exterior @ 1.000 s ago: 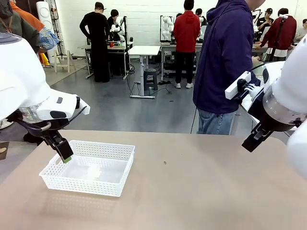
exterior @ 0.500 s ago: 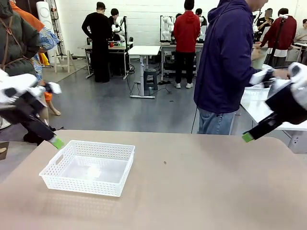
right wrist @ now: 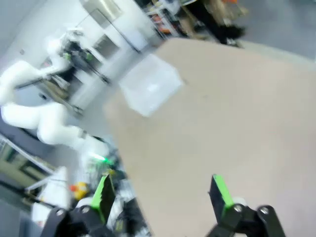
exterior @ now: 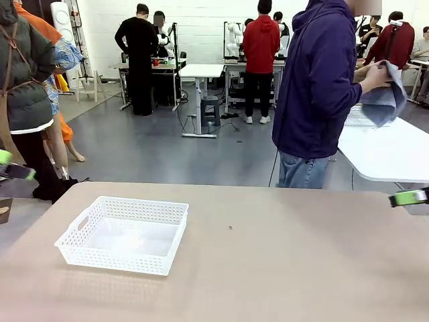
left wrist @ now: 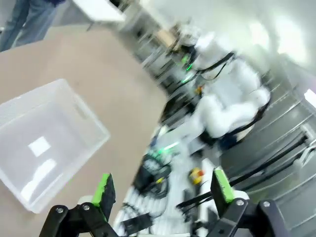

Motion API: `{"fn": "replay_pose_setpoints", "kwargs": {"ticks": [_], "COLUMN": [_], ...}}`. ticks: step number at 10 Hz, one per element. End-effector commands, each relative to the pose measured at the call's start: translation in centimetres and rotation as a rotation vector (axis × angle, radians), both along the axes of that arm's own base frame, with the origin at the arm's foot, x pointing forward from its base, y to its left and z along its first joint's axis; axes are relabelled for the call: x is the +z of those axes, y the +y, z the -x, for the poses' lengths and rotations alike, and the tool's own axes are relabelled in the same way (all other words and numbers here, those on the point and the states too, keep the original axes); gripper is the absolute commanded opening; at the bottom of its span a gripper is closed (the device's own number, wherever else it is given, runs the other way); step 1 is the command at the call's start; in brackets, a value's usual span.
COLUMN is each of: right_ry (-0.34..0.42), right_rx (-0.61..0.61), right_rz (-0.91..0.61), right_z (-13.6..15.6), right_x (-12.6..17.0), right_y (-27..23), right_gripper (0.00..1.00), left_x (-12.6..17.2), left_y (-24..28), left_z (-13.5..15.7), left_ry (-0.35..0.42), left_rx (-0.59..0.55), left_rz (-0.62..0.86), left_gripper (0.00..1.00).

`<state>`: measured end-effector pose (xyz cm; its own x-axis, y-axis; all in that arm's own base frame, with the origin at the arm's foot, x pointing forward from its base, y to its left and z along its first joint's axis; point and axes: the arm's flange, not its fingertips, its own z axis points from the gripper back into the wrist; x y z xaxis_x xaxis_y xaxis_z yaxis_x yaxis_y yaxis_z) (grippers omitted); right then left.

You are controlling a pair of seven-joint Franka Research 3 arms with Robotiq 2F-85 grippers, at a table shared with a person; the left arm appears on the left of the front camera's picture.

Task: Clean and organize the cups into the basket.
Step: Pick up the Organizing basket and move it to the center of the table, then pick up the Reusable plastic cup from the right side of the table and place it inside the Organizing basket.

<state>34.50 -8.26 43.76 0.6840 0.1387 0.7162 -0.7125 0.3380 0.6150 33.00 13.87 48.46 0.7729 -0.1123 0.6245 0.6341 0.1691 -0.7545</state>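
The cups are out of view. The basket (exterior: 124, 234), a shallow white mesh tray, stands empty on the left part of the table; it is also in the left wrist view (left wrist: 44, 143) and, blurred, in the right wrist view (right wrist: 150, 89). My left gripper (exterior: 10, 166) pokes in at the far left edge, well left of the basket. Only a green tip of my right gripper (exterior: 410, 197) is seen at the far right edge. Both wrist views show the jaws wide apart with nothing between them: left gripper (left wrist: 163, 190), right gripper (right wrist: 162, 192).
A person in a navy hoodie (exterior: 318, 94) stands beyond the table's far edge, holding a blue-grey cloth (exterior: 385, 100) over a white side table (exterior: 389, 151). The tan table (exterior: 281, 261) is bare right of the basket.
Both arms have swung outward from near the table to the picture's edges; the left gripper left the basket's rim. The person has lifted a cloth into view.
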Motion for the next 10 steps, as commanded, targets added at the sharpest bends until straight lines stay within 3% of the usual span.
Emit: {"fn": "replay_pose_setpoints", "kwargs": {"ticks": [1,4,6,8,10], "right_ry": [0.443,0.39,0.424,0.515,0.541], "right_rx": [-0.048,-0.164,-0.281,-0.383,-0.429], "right_rz": [-0.505,-0.556,-0.494,-0.392,-0.354], "right_z": [0.5,7.1,11.6,13.8,15.5], "right_x": [-0.7,0.0,-0.1,-0.6,-0.8], "right_y": [-5.3,-12.3,-15.8,-17.8,-19.5], "right_gripper": [1.0,1.0,1.0,1.0,1.0], "left_x": [-1.0,-1.4,-1.5,-1.3,-1.2], "left_y": [4.4,9.0,11.4,12.6,13.5], "left_z": [-0.1,3.1,5.3,7.1,8.7], "left_ry": [0.105,0.145,0.176,0.206,0.236], "left_rx": [0.128,0.259,0.337,0.388,0.426], "left_rz": [0.098,0.09,0.066,0.027,-0.007], "left_gripper": [1.0,1.0,1.0,1.0,1.0]}}
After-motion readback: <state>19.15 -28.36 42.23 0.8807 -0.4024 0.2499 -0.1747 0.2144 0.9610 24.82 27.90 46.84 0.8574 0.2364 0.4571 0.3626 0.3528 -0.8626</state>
